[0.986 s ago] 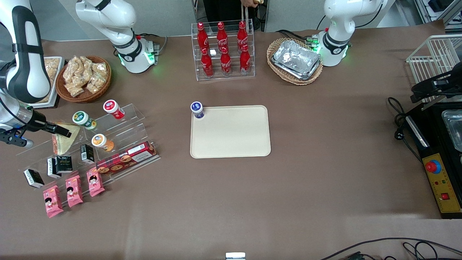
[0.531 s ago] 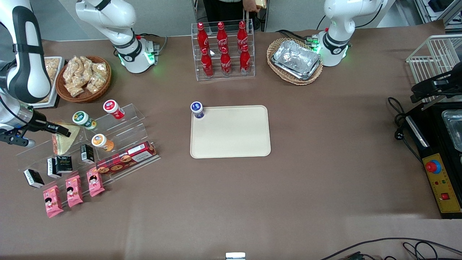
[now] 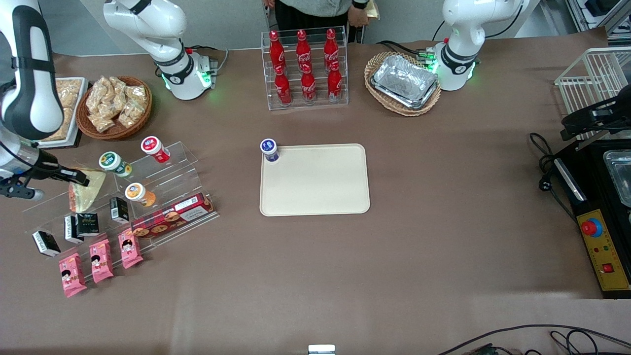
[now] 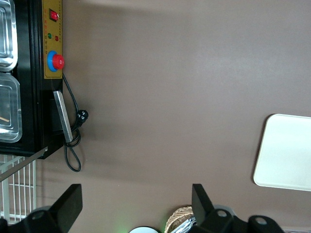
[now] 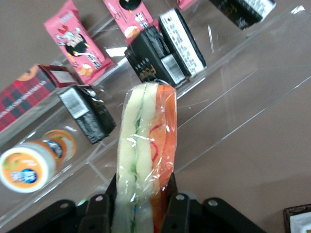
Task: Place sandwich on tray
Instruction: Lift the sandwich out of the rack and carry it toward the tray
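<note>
From the front view I take the clear acrylic stepped display stand (image 3: pixel 148 197) as my landmark. The right arm's two-finger gripper (image 3: pixel 79 178) hangs over the stand's end toward the working arm's side, clenched on the triangular, clear-wrapped sandwich of pale tan bread with orange-red filling (image 3: pixel 85 190), which sits above the stand's upper step. On the stand I see the green-lidded round cup (image 3: pixel 113 162), the red-lidded round cup (image 3: pixel 154 148) and the orange-lidded round cup (image 3: pixel 137 193); lower down lie the long red cookie box (image 3: pixel 172 216), small black cartons (image 3: pixel 87 223) and, nearest the camera, three pink snack packets (image 3: pixel 101 259). The large flat cream-beige rectangular tray with rounded corners (image 3: pixel 315 187) lies well apart from the stand, toward the parked arm's end of the table, with a blue-lidded round cup (image 3: pixel 269 148) at its corner.

In the left wrist view I see a rounded corner of the tray (image 4: pixel 284 153) on the brown tabletop (image 4: pixel 165 97); the stand is out of sight.

In the right wrist view I see the sandwich (image 5: pixel 145 155) pinched between the gripper's fingers (image 5: pixel 99 213), its wrapped edge pointing at the stand (image 5: pixel 233 97). Beneath it the black cartons (image 5: pixel 155 60), a pink snack packet (image 5: pixel 75 41), the cookie box (image 5: pixel 29 94) and the orange-lidded cup (image 5: pixel 26 167) rest on the stand's steps.
</note>
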Controlling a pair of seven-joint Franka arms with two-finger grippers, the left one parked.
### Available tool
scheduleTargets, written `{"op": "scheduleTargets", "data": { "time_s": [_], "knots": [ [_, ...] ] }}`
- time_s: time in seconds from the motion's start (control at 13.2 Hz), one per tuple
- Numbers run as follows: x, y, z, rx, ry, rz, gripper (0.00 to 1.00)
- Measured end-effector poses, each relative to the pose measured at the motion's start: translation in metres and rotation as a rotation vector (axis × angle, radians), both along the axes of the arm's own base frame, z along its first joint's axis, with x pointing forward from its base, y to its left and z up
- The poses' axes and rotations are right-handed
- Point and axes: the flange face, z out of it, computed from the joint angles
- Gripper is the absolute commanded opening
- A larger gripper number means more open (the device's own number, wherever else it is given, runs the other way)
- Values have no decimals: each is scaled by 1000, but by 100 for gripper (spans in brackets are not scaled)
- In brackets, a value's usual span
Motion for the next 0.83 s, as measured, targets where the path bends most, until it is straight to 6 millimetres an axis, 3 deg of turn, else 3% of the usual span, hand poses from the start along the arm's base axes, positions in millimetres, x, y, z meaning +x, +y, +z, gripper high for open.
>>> {"op": "scheduleTargets", "data": {
  "time_s": [0.3,0.46,0.68,0.83],
  "knots": [
    [28,18,82,6,3,96,40],
    [40,35,114,6,1,171,40],
    [62,77,144,11,25,273,40],
    [76,109,153,15,45,335,40]
  ]
}}
